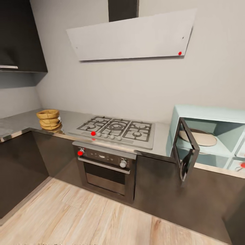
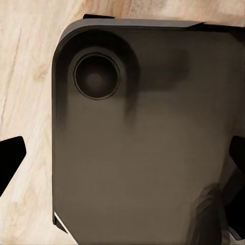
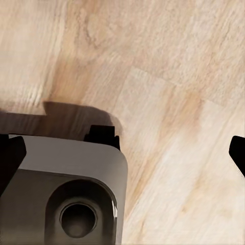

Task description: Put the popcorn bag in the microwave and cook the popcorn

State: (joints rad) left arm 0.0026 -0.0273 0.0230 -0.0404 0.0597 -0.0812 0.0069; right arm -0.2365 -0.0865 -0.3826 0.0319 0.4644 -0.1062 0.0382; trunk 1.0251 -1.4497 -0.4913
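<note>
Head view: popcorn bag [image 1: 48, 119] on countertop [image 1: 18, 124] far left corner, apart from hob [image 1: 117, 129] | microwave [image 1: 211, 136] door open | bag prob. light, crushable, grip rolled rim | end effectors: both fingertips wide apart, empty, over floor [image 3: 168, 76]

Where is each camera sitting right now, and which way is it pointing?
Head view: high, facing the kitchen: tan crumpled paper popcorn bag on grey metal countertop, mint-blue microwave with door open.
Left wrist view: aimed down at the robot's dark base.
Right wrist view: aimed down at pale wood floor.
Both wrist views share base and floor, with dark end effector fingertips at the edges.
</note>
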